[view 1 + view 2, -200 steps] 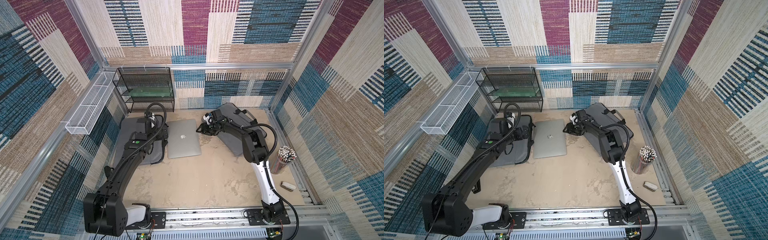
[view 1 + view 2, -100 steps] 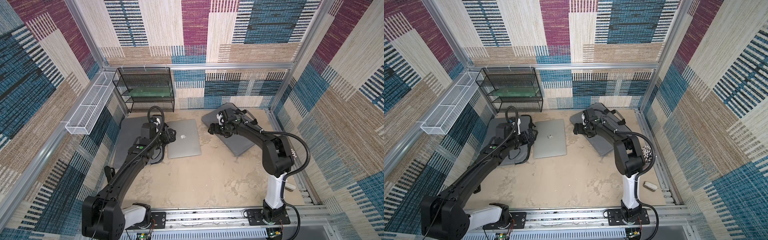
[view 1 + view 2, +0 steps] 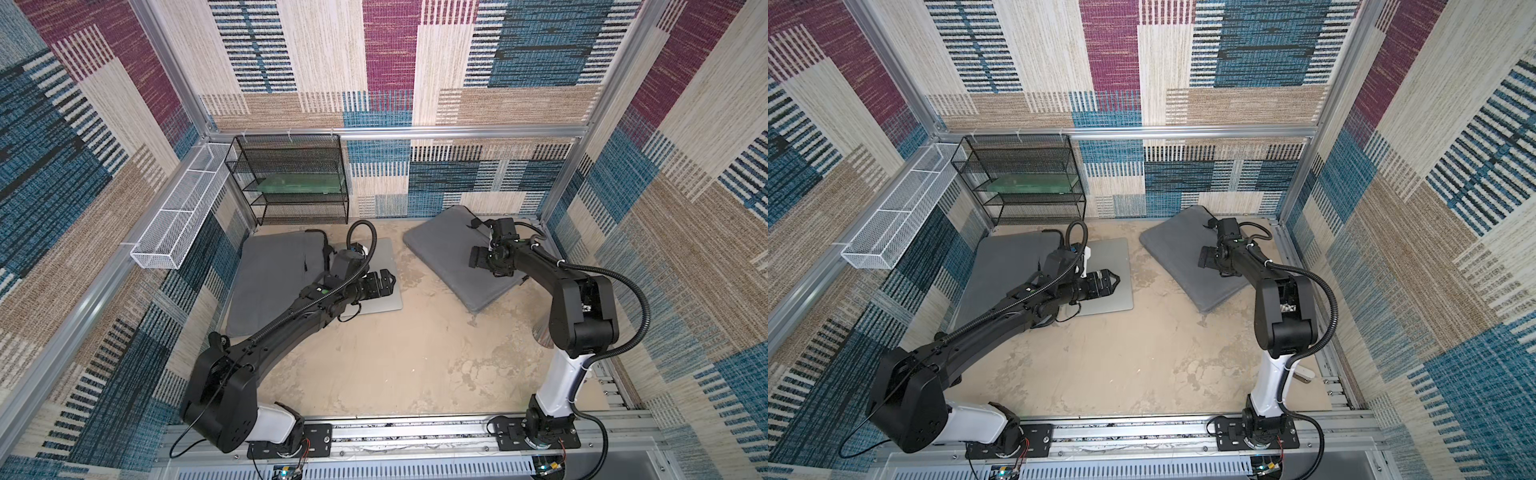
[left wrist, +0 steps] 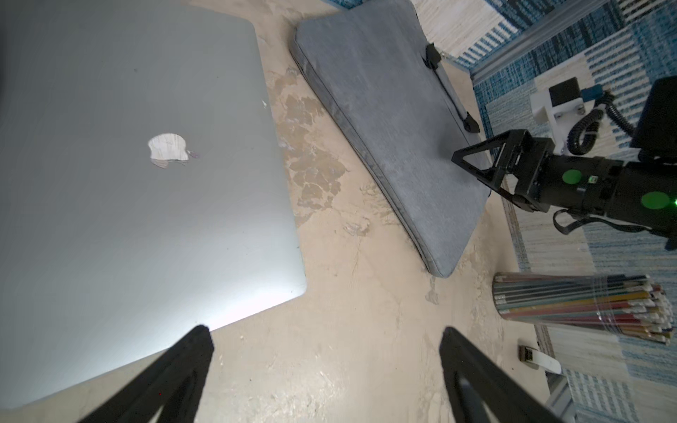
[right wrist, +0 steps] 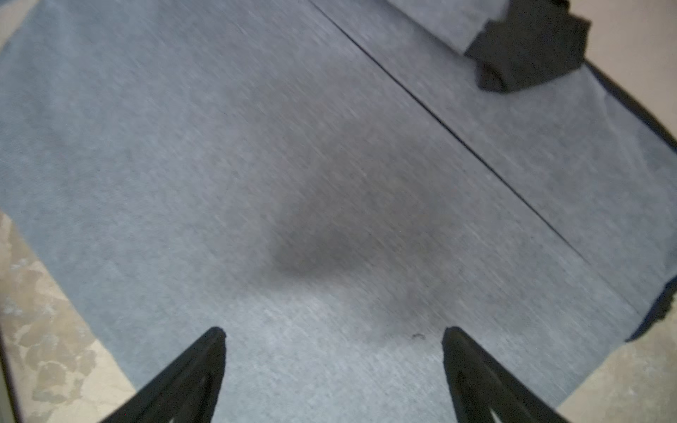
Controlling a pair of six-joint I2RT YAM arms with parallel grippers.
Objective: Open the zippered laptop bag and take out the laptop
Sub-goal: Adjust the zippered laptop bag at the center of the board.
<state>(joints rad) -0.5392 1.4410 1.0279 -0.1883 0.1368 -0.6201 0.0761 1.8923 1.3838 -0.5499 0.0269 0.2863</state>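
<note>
While a black mesh shelf (image 3: 291, 178) and a white wire basket (image 3: 178, 216) fill the back-left corner and a cup of colored pencils (image 4: 579, 304) stands near the right arm, the left arm partly hides the silver laptop (image 3: 384, 253). Its only mark is a pale apple logo (image 4: 169, 148). It lies flat beside one gray bag (image 3: 274, 282), the left gripper (image 3: 386, 278) hovering at its edge, jaws apart; the right gripper (image 3: 476, 257), equally spread, hangs over a second gray bag (image 3: 449, 257).

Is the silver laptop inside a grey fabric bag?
No, the silver laptop lies bare on the beige tabletop, beside the grey fabric bag.
</note>
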